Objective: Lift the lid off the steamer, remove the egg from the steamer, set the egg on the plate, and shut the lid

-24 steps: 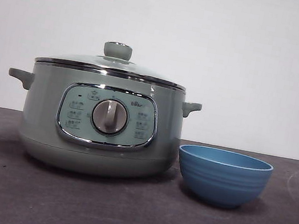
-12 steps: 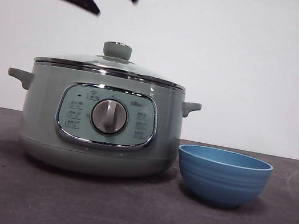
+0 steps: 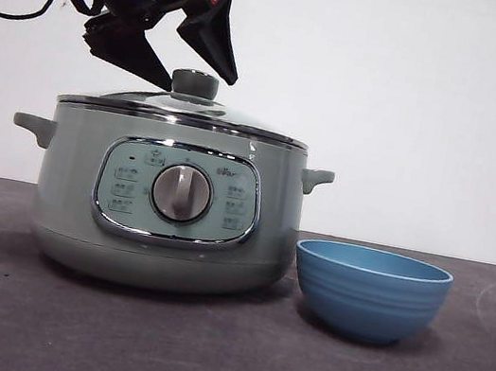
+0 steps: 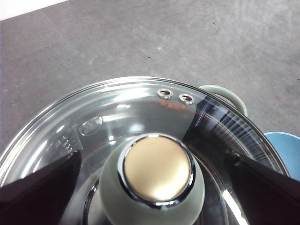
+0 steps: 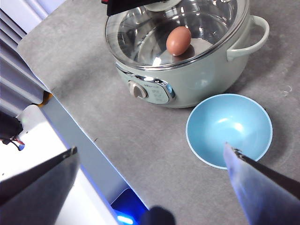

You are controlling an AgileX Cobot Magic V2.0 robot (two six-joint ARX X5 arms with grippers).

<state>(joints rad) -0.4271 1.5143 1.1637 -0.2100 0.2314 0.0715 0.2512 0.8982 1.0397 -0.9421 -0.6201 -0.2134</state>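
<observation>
Nearest us on the grey table (image 3: 217, 363) we count one plate (image 3: 370, 292), a small blue bowl just beside the one steamer (image 3: 167, 210), sage-green with a silver dial (image 3: 181, 193). One lid (image 3: 184, 109) sits closed on it, one knob (image 3: 195, 83) at its crown. Through the glass the right wrist view shows one egg (image 5: 178, 41), brown, lying inside the steamer.

What has changed: a second ago no arm was over the pot; half a second ago the left gripper (image 3: 192, 65) hung high, and now it has come down with its jaws spread wide either side of the knob, gripping nothing. We judge the lid lift is about to begin; whether the tips touch the glass we cannot tell.

The right gripper (image 5: 150, 154) waits high above the plate, jaws apart, empty.
</observation>
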